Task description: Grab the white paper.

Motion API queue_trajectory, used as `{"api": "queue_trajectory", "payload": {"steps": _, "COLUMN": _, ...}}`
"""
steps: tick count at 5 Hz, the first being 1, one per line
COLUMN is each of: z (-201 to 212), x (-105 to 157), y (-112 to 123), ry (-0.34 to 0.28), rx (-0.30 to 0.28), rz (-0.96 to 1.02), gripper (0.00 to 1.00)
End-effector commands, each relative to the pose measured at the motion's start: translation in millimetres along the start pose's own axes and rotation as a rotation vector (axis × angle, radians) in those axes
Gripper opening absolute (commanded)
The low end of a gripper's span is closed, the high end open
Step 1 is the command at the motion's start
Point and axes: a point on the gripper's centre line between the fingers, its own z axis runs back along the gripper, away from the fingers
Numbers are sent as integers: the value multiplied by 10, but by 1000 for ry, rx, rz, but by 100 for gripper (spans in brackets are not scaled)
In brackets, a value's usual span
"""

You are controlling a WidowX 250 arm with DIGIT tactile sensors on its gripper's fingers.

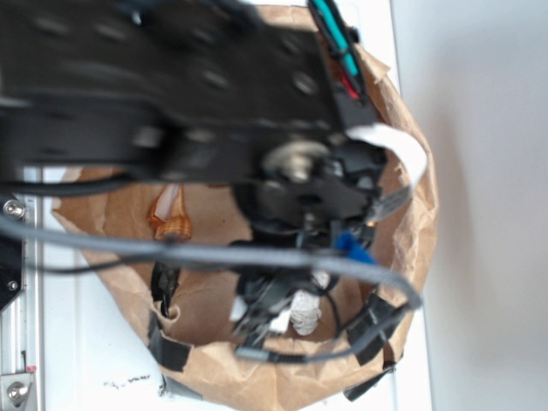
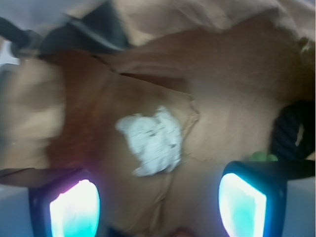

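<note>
Hovering above the brown paper bag (image 1: 402, 248), the gripper (image 2: 158, 205) has its two fingers spread wide, one glowing pad (image 2: 75, 210) at the lower left of the wrist view and the other at the lower right, with nothing between them. The white paper (image 2: 152, 139) lies on the bag's floor, a single crumpled off-white wad, sitting just ahead of the gap between the fingers and a little left of its centre. In the exterior view the same wad (image 1: 306, 312) shows only as a small pale lump under the arm, partly hidden by cables.

To do this step well, I judge the gripper should move forward so the wad sits squarely between the pads, then come straight down until the fingers straddle it, and close only once both pads are beside the paper and not above it. The wad looks light and springy, so only a light squeeze is likely needed. The bag floor is creased, and a fingertip could catch a fold and pinch bag along with paper.

Counted: one white wad, one brown bag, one gripper with two fingers. A sliver of something green (image 2: 263, 157) peeks beside the right finger, and an orange-brown object (image 1: 169, 218) lies further off in the bag; both are too blurred to name.
</note>
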Motion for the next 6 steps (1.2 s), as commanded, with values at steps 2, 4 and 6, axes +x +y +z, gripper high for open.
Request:
{"api": "queue_trajectory", "payload": {"steps": 2, "z": -107, "x": 41, "y": -42, "ry": -56, "rx": -19, "rz": -114, "gripper": 100}}
{"api": "queue_trajectory", "payload": {"steps": 4, "z": -348, "x": 138, "y": -406, "ry": -120, "rx": 36, "rz": -160, "gripper": 100}}
{"api": "queue_trajectory", "payload": {"steps": 6, "z": -882, "x": 71, "y": -687, "ry": 1, "rx": 11, "rz": -216, "gripper": 100}}
